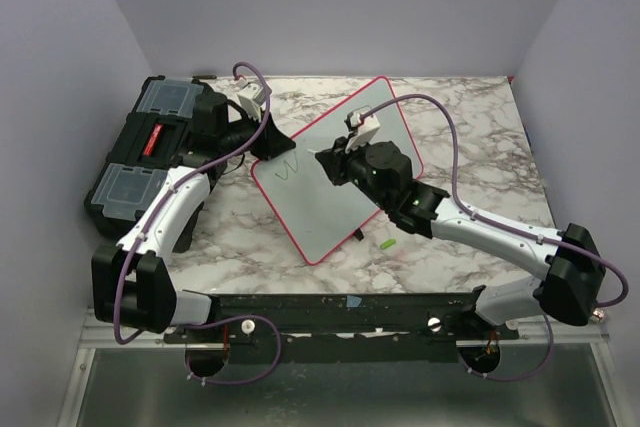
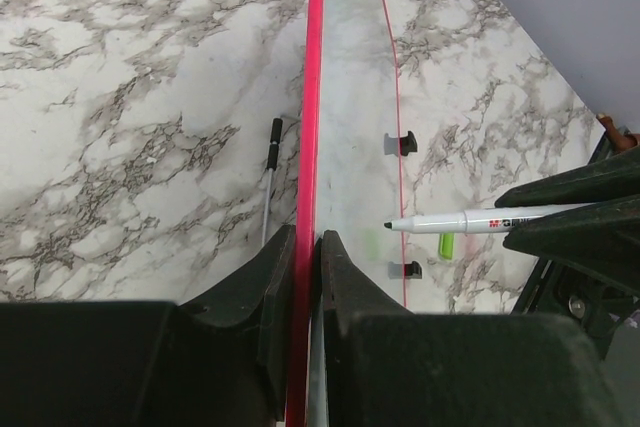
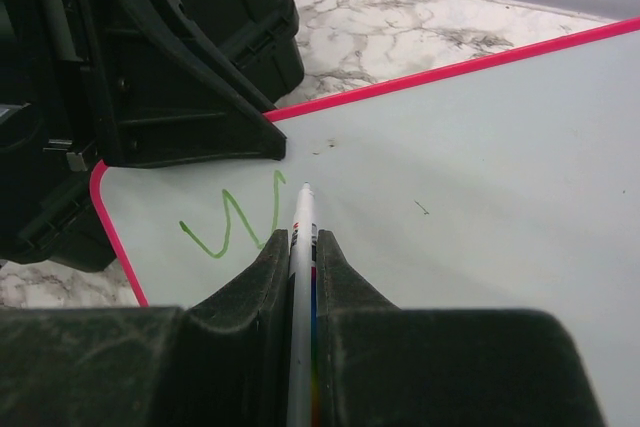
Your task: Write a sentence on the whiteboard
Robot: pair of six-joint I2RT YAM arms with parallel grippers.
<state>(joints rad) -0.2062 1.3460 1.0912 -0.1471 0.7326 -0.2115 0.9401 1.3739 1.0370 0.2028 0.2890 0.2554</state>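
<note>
The whiteboard (image 1: 345,197), white with a red-pink rim, is held up at a steep slant over the marble table. My left gripper (image 1: 268,144) is shut on its upper-left rim; the left wrist view shows both fingers (image 2: 335,277) pinching the red edge (image 2: 313,97). My right gripper (image 1: 330,162) is shut on a white marker (image 3: 302,222), its tip just right of the writing. I cannot tell whether the tip touches the whiteboard (image 3: 480,167). Of the sentence, only a green zigzag like a "w" (image 3: 235,222) shows, near the whiteboard's upper-left corner (image 1: 287,171).
A black toolbox (image 1: 150,147) with clear lid compartments stands at the left, close behind my left arm. A green marker cap (image 1: 387,244) lies on the table by the whiteboard's lower right edge. A thin black-tipped stick (image 2: 270,177) lies beside the board's far side.
</note>
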